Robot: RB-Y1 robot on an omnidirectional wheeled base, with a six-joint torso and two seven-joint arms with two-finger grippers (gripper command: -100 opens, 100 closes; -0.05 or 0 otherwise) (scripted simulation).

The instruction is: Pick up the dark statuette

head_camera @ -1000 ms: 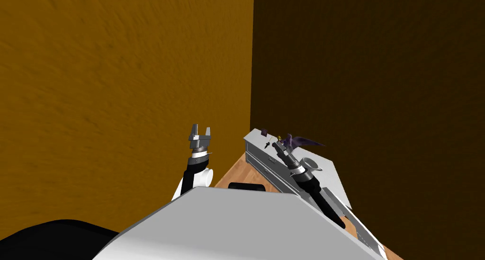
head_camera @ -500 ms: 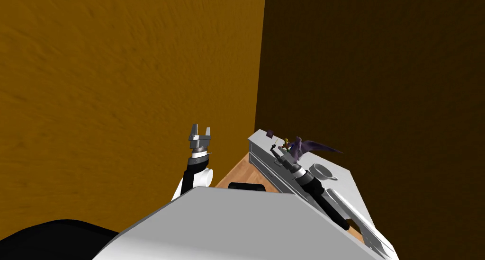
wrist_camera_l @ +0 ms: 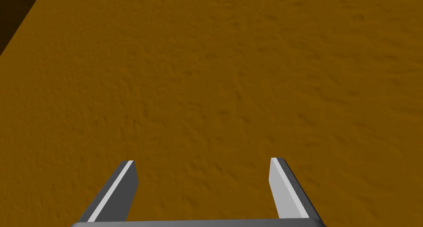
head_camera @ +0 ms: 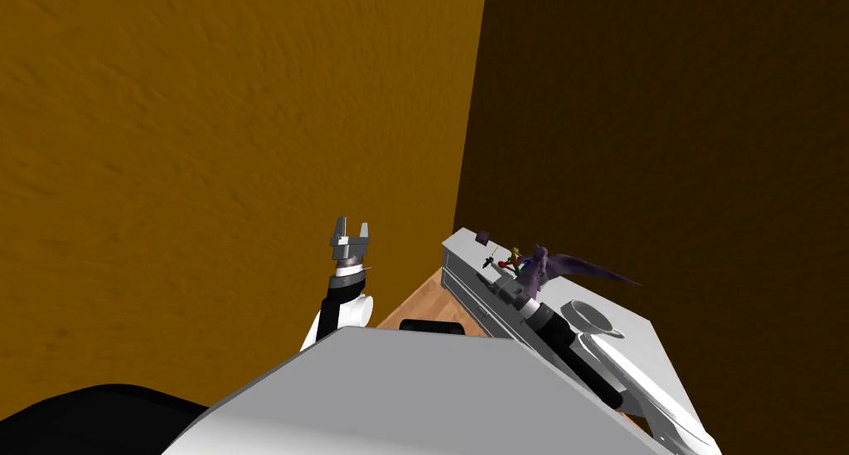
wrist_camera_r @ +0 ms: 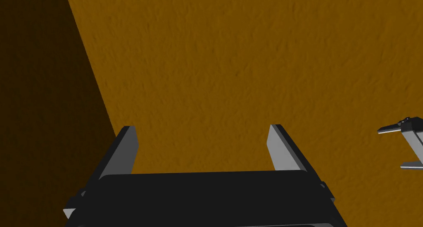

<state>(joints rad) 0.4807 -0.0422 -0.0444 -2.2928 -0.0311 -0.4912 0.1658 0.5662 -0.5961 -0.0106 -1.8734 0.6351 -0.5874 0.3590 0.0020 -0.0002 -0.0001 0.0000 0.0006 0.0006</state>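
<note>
The dark statuette point(head_camera: 542, 269) stands on the tabletop point(head_camera: 642, 350) of a white drawer unit, against the shadowed wall. It is a purplish figure with one long thin wing sweeping out towards the wall. A shallow bowl point(head_camera: 590, 316) sits near it on the robot's side, and a small red, green and yellow trinket point(head_camera: 514, 261) stands just beside it towards the corner.

Our right end effector point(wrist_camera_r: 202, 127) is released, fingers spread with nothing between them. In the head view it is held up in front of the unit, pointing at the walls, clear of the figure. Our left end effector point(head_camera: 351, 224) is raised well apart from the unit, also released and empty.

We judge the statuette to be rigid and fairly light, but top-heavy and easy to tip. The wing looks like its weakest part, likely to snap or twist the figure out of a grip. We would close on the compact body, low down and across its narrow sides, keeping clear of the wing. Its surface looks smooth, so a firm, centred hold matters.

We can read no brand, label or writing anywhere.
</note>
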